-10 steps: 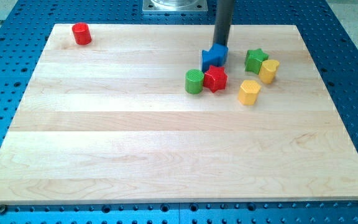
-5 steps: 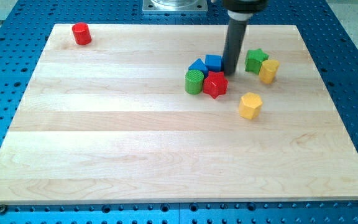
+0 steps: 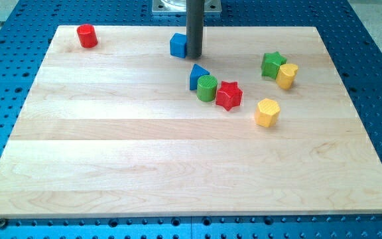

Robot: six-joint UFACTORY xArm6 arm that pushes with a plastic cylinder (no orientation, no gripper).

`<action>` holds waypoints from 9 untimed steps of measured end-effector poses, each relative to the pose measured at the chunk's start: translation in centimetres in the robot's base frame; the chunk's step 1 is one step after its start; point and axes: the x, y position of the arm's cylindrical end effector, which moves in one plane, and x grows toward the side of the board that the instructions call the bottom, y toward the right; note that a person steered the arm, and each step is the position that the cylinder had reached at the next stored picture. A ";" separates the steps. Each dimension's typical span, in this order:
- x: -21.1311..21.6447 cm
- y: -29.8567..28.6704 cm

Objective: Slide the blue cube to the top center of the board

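Note:
The blue cube (image 3: 178,45) sits near the board's top edge, about at the centre. My tip (image 3: 193,56) stands right against the cube's right side. A blue triangular block (image 3: 197,75) lies below and to the right of the tip, touching a green cylinder (image 3: 207,87).
A red star (image 3: 229,95) sits next to the green cylinder. A green star (image 3: 271,64) and a yellow block (image 3: 286,75) touch at the right. A yellow hexagonal block (image 3: 266,112) lies below them. A red cylinder (image 3: 87,35) stands at the top left of the wooden board (image 3: 178,166).
My tip has moved left and up from beside the cluster. The blue cube has slid with it to the top centre. The blue triangular block has shifted slightly left.

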 end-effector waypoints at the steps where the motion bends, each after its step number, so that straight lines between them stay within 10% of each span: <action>1: 0.0 -1.1; 9: -0.4 -4.7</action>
